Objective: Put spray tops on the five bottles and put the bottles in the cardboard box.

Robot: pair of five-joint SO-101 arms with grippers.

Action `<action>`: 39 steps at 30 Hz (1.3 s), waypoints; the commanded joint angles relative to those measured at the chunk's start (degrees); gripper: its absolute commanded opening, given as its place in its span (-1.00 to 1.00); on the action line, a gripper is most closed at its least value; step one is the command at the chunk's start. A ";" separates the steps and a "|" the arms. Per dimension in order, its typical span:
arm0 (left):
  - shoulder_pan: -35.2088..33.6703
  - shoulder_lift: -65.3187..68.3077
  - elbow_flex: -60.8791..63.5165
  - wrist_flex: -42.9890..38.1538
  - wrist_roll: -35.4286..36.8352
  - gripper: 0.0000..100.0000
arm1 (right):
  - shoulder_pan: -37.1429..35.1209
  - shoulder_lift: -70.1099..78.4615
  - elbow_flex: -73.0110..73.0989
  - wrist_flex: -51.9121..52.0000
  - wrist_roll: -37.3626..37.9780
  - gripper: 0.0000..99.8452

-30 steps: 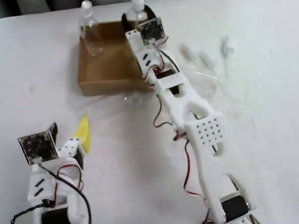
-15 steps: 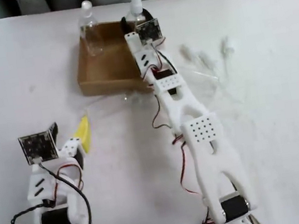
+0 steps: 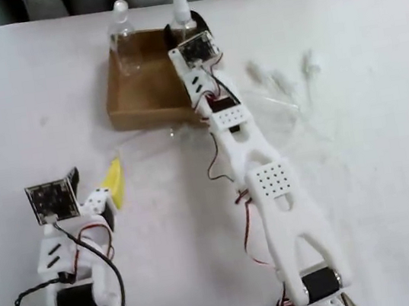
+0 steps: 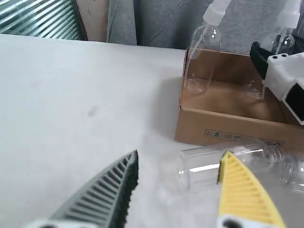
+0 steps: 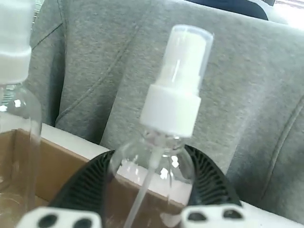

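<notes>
The right end effector (image 5: 149, 156) is closed around a clear spray bottle (image 3: 180, 6). The bottle stands upright with its long axis vertical and its white spray top (image 5: 173, 104) pointing up. Its base is down inside the cardboard box (image 3: 149, 115), in the far corner on that arm's side. A second bottle (image 4: 202, 61), also topped and upright, stands in the other far corner. An uncapped bottle (image 4: 204, 164) lies on the white surface (image 3: 364, 137) just beside the box, its long axis along the box's near wall. Part of its middle is hidden behind the left end effector (image 4: 180, 156), which is spread open. Pale items right of the box are too blurred to name.
</notes>
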 commanded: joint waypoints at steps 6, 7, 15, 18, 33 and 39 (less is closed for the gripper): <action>-0.40 -0.40 0.00 -0.79 0.00 -0.44 | -0.48 0.22 -4.31 0.48 0.70 -0.96; -0.40 -0.40 0.00 -0.79 0.00 -0.44 | -0.48 0.22 -4.31 0.48 0.70 -0.96; -0.48 -0.40 0.00 -0.70 0.00 -0.44 | -0.48 -0.22 -4.57 4.70 -0.70 -0.96; -0.48 -0.40 0.00 -0.70 0.00 -0.44 | -0.40 0.13 -6.42 5.93 -2.64 -0.93; -0.48 -0.40 0.00 -0.70 0.00 -0.44 | -0.48 0.22 -8.62 10.77 -2.99 -0.75; -0.48 -0.40 0.00 -0.70 0.00 -0.44 | -0.40 -0.04 -8.62 10.77 -2.99 -0.75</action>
